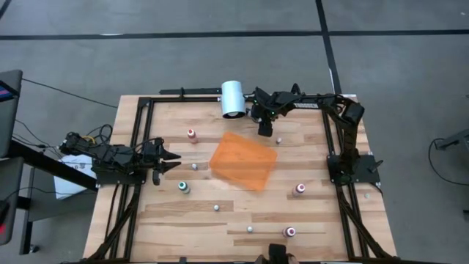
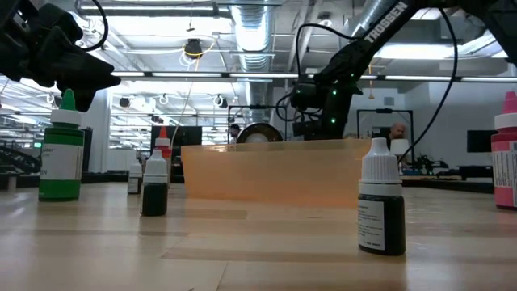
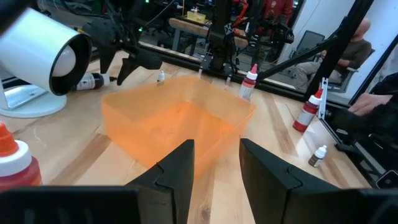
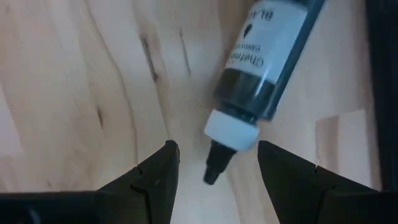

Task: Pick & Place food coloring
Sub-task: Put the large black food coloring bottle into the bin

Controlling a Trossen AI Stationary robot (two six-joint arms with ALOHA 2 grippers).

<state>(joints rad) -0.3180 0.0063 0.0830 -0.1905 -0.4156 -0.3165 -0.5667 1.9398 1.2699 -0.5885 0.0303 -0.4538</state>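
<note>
right gripper [image 4: 214, 163] hovering, fingers apart, over lying dark bottle [image 4: 261, 81], label cut off | tray [image 1: 243, 160] holding nothing | left gripper [image 3: 216, 163] fingers apart

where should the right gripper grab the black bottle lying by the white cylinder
Across the black bottle's round body, coming straight down. It lies on its side on the table, nozzle tapering thin, and the right gripper's open fingers sit astride the nozzle end, short of the wider body.

Overhead, table-level, two wrist close-ups
</note>
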